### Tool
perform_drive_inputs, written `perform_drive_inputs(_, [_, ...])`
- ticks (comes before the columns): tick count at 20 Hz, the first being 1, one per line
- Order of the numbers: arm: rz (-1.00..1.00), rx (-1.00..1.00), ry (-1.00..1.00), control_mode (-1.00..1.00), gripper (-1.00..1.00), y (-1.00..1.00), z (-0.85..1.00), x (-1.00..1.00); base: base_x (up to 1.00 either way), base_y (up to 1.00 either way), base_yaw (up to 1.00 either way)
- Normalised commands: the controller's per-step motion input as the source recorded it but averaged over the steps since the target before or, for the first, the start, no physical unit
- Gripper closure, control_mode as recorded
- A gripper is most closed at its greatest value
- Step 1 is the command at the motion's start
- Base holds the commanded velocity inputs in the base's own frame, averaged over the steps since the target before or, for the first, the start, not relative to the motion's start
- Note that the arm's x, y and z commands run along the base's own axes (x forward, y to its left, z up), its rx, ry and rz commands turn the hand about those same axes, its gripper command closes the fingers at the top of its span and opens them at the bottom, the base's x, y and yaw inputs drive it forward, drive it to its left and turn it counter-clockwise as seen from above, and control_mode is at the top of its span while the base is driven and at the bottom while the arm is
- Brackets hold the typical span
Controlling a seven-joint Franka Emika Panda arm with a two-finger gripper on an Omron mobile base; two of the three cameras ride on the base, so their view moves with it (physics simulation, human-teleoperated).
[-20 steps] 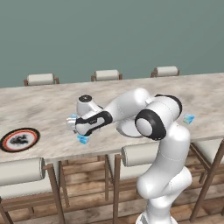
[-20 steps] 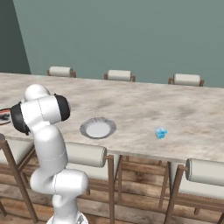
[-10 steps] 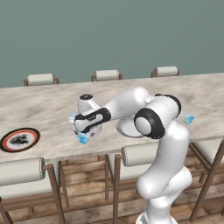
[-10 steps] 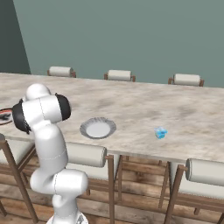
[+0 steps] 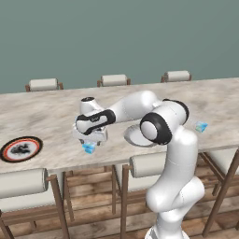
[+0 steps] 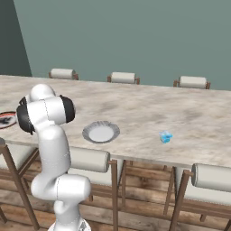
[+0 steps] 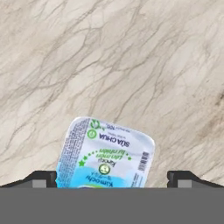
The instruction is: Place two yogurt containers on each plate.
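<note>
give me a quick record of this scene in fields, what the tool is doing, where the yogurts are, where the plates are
tool: open, poised over a light blue yogurt container on the marble table, fingers either side, not closed on it
second yogurt container: standing on the table, to the right of the grey plate
grey plate: near the front edge, nothing on it
patterned plate: far left of the table, nothing on it
containers on plates: none yet

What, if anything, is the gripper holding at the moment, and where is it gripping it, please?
Nothing is held. The gripper stands open directly over a light blue yogurt container lying on the marble table, its fingertips wide apart either side.
</note>
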Motion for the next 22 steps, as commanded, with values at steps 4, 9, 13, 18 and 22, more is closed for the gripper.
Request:
perform_drive_inputs(4, [-0.03, 0.00, 0.02, -1.00, -1.00, 0.00, -0.06, 0.00, 0.00, 0.00, 0.00])
perform_drive_inputs(9, [0.00, 0.00, 0.00, -1.00, -1.00, 0.00, -0.15, 0.00, 0.00, 0.00, 0.00])
perform_drive_inputs(13, [0.00, 0.00, 0.00, -1.00, -1.00, 0.00, -0.20, 0.00, 0.00, 0.00, 0.00])
perform_drive_inputs(18, [0.00, 0.00, 0.00, -1.00, -1.00, 0.00, -0.19, 0.00, 0.00, 0.00, 0.00])
perform_drive_inputs(22, [0.00, 0.00, 0.00, -1.00, -1.00, 0.00, -0.01, 0.00, 0.00, 0.00, 0.00])
